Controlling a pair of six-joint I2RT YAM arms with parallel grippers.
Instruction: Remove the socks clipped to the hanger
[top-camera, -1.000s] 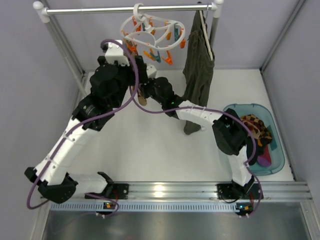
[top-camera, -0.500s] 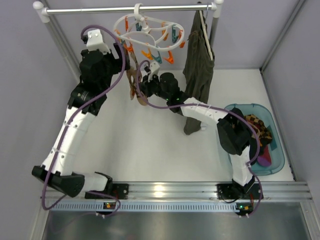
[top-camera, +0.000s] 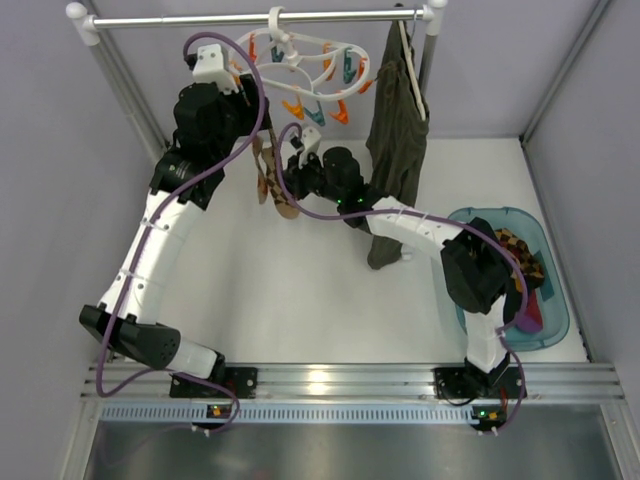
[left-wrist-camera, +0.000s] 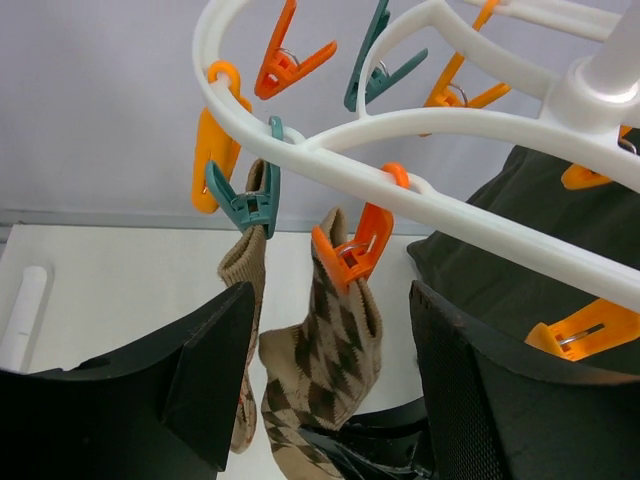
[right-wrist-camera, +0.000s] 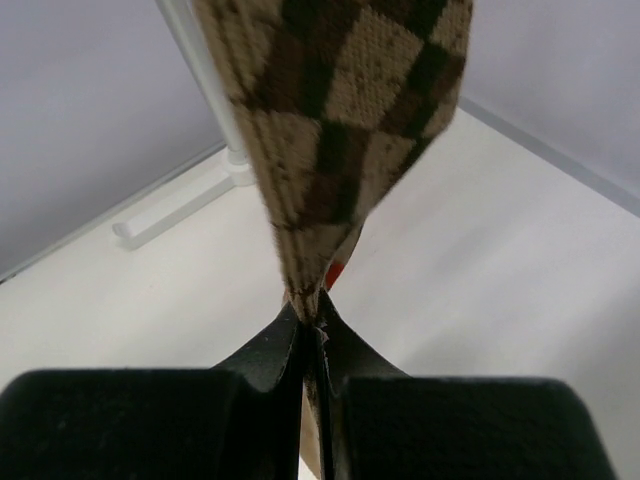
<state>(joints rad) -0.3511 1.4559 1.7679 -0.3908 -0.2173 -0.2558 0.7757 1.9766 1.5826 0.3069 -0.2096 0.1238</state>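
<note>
While the right hand (right-wrist-camera: 315, 325) pinches the lower end of a brown-and-tan argyle sock (right-wrist-camera: 340, 120) clipped to the white plastic peg hanger (left-wrist-camera: 480, 125), the left hand (left-wrist-camera: 330, 300) gapes open above it.

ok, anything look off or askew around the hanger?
Nothing broken or spilled. Only the sock stands out: clipped at the top by an orange clip, pinched at its lower end by the right gripper, so it's held at both ends.
</note>
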